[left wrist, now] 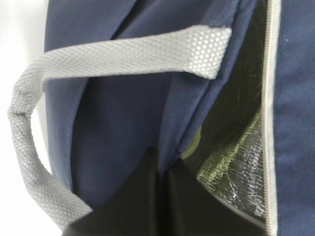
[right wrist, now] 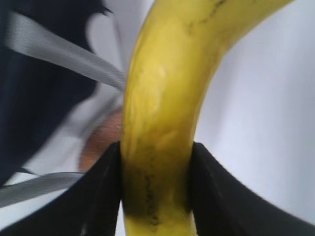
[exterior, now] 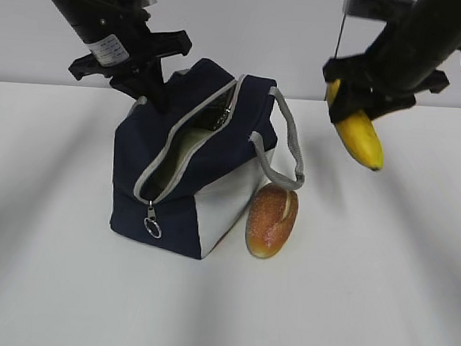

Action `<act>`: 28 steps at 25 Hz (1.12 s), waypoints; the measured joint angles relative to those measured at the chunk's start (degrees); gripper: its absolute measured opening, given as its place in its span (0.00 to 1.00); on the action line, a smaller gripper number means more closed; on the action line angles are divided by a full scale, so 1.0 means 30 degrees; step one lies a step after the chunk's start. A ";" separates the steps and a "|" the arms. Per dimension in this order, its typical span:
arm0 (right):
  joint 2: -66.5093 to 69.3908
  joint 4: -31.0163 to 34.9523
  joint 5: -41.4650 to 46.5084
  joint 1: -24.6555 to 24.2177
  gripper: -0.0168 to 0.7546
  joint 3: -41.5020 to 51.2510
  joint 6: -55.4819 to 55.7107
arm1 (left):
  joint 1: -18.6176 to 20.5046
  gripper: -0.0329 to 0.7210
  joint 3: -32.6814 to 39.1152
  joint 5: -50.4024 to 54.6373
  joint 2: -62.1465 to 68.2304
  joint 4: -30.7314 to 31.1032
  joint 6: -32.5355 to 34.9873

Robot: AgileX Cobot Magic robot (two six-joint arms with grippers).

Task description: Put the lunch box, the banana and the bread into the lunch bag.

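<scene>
right fingers: the right gripper [exterior: 360, 103] is clenched on the banana [exterior: 361, 138], one black pad on each flank; in the right wrist view the grip sits near one end, most of the fruit's length beyond it.
banana position: in the air, well above the surface [exterior: 380, 294], to the right of the lunch bag [exterior: 195, 167] and not yet over its mouth.
left fingers: the left gripper [exterior: 146, 84] is pinched on the bag's navy fabric at the far rim beside the zipper [left wrist: 268, 113]; the left wrist view shows dark fingers closing on the cloth edge, silver lining exposed beside it.
bag opening: unzipped but narrow, a slanted slit; something pale green shows inside, likely the lunch box [exterior: 186, 146].
bread: the bread [exterior: 272, 220] lies on the surface, touching the bag's white side, under the near strap [exterior: 289, 145].
risk, entry: the banana looks longer than the slit is wide; brought in crosswise it could catch on the zipper edge or the strap.
risk, grip: an end-held, curved fruit may swing or slip between the pads.
risk, bag: if the left pinch slackens, the mouth may sag shut.
risk, bread: a shoved bag could roll the bread away.
</scene>
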 joint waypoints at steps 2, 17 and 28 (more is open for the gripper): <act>-0.0629 0.2730 0.0086 0.0000 0.40 -0.0464 -0.0845 | 0.0000 0.04 0.0000 0.0000 0.0000 0.0000 0.0000; 0.2119 1.6995 -0.0604 0.1352 0.40 -0.0766 -0.5190 | 0.0000 0.04 0.0000 0.0000 0.0000 -0.0258 0.0000; 0.4593 1.5626 -0.0412 0.1446 0.40 -0.0766 -0.4666 | 0.0000 0.04 0.0000 0.0016 0.0000 -0.0297 0.0000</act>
